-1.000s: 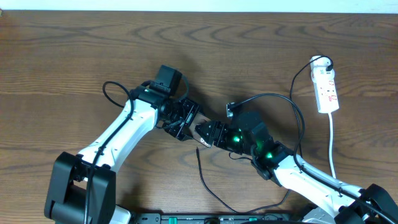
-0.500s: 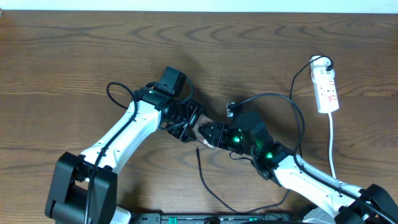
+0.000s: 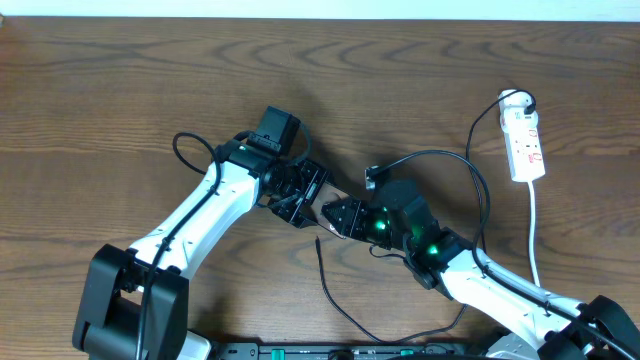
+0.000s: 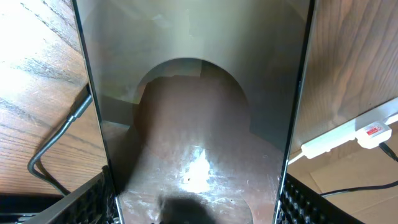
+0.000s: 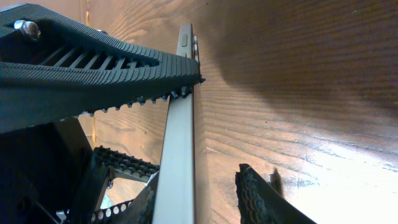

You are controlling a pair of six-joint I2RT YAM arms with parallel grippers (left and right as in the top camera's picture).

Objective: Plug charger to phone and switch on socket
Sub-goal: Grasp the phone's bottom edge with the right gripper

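Firmly clamped the phone [image 4: 193, 124] across its long edges in the left gripper [image 3: 296, 193] at mid-table, straddled its thin side with the right gripper [image 3: 338, 214], jaws parted, one pad [image 5: 124, 62] touching; judged it rigid, light, glossy-slick and breakable, best taken by the edges.

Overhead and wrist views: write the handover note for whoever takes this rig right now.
Left gripper: shut on the phone, clamped across its width.
Right gripper: open, jaws either side of the phone; one finger touches it, the other is apart.
Charger: free end lies on the table just on the robot's side of the grippers, in neither gripper, not plugged in.
Socket: at the table's right, untouched; switches too small to read.
Done: phone gripped.
Left: grasp the charger tip, plug it into the phone, switch on the socket.
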